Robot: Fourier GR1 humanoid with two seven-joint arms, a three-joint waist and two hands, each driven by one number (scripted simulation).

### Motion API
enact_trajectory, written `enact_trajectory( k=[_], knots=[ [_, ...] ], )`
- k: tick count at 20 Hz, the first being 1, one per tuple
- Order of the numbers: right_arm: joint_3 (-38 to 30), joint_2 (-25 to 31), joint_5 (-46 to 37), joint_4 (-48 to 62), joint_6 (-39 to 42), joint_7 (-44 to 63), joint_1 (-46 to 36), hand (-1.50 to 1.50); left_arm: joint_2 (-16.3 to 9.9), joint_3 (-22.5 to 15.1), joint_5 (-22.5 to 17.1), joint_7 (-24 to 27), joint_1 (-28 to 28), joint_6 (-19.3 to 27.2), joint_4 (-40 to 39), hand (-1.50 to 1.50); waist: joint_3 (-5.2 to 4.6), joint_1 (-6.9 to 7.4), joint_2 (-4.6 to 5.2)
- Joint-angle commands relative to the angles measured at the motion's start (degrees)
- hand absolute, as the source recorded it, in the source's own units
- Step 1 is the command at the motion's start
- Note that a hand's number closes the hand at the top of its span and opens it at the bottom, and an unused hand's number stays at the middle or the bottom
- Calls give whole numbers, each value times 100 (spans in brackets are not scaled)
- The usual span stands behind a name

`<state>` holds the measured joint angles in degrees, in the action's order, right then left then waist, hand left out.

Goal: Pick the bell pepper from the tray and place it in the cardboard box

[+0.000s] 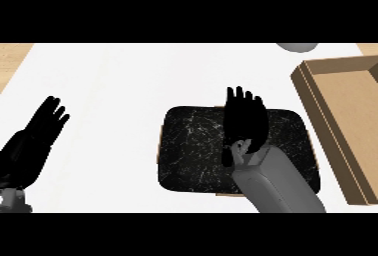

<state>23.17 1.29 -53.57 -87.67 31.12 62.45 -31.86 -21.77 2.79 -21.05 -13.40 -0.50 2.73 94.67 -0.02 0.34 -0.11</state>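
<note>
Now the step in hand seems to be the reach for the bell pepper, which cannot be seen; probably it lies on the tray (192, 150) under the right hand (244, 122). On the white counter (133, 75) stands one cardboard box (332, 100) at three o'clock, and one black tray in the middle. The right hand hovers with straight, spread fingers; next it must close round the pepper. The left hand (37, 137) rests open at nine o'clock.
</note>
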Motion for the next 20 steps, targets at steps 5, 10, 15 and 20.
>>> enact_trajectory(
  k=[5, 10, 15, 20],
  knots=[
    [34, -124, 87, 855, -185, 879, -335, -150, 37, 201, -9, 281, -112, -291, -408, 0, -2, 41, 22],
    [-75, -125, -67, 472, 109, 690, 106, -150, 80, 164, 111, -249, -297, 9, -24, 0, 2, -19, 6],
    [-78, -125, -253, 941, -245, 377, 331, -150, 86, 270, 69, -127, -171, -207, -29, 0, 2, -3, 7],
    [-39, -126, -415, 542, -137, 458, 470, -150, 581, -133, 606, -155, -331, 300, -4, 0, 3, -60, 2]
  ],
)
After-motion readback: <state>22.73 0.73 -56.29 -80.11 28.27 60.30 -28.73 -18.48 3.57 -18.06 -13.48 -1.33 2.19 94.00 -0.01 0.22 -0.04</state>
